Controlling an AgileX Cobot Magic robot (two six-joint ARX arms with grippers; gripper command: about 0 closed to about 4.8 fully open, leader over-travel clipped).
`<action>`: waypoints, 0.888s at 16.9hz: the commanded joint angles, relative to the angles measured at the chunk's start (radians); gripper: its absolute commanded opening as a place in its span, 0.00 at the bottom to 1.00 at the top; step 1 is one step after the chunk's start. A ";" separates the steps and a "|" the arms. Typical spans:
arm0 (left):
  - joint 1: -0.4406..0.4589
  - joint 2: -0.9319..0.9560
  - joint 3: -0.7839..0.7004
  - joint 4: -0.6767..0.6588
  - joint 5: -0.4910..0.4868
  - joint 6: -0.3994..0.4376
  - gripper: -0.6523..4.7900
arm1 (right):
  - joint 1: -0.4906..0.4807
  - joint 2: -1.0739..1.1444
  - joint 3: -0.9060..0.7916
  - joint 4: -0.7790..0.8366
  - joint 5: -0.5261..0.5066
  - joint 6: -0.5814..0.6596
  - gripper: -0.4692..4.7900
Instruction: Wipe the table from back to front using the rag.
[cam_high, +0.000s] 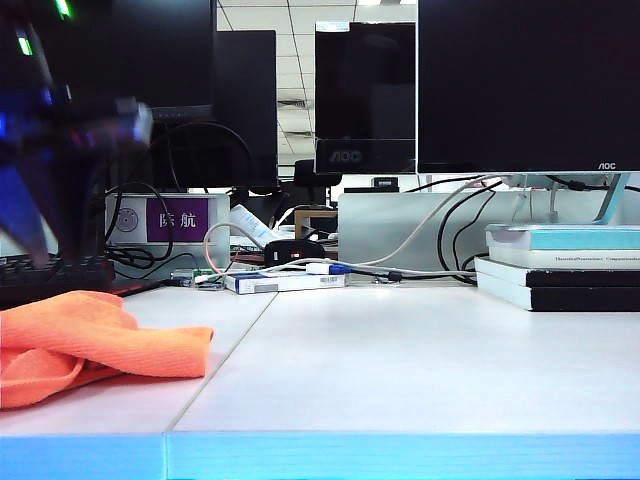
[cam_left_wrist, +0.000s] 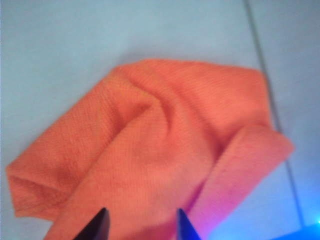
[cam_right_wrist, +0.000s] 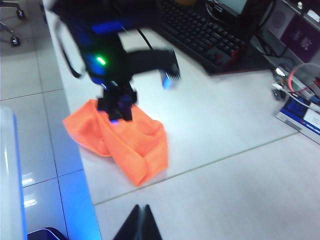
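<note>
The orange rag (cam_high: 90, 340) lies crumpled on the white table (cam_high: 400, 350) at the front left, beside the dark seam. My left gripper (cam_left_wrist: 142, 215) is open, its two fingertips spread over the rag (cam_left_wrist: 160, 145); I cannot tell whether they touch the cloth. In the exterior view the left arm (cam_high: 40, 170) is a dark blur above the rag. The right wrist view shows the left arm's gripper (cam_right_wrist: 117, 106) over the rag (cam_right_wrist: 137, 147). My right gripper (cam_right_wrist: 140, 209) is shut and empty, hanging over bare table away from the rag.
A black keyboard (cam_high: 50, 275) lies behind the rag. Cables and a small box (cam_high: 285, 282) sit at the back middle, a stack of books (cam_high: 560, 265) at the back right, monitors behind them. The light-blue front edge (cam_high: 400, 455) runs along the near side.
</note>
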 joint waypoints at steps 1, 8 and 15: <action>-0.001 0.088 0.002 0.021 0.004 0.001 0.42 | 0.002 -0.003 0.004 0.018 0.002 0.005 0.09; -0.001 0.225 0.000 0.080 0.001 0.002 0.37 | 0.002 -0.003 0.004 0.019 0.003 0.007 0.09; -0.001 0.235 -0.124 -0.031 0.054 0.132 0.11 | 0.001 -0.003 0.005 0.057 0.024 0.007 0.09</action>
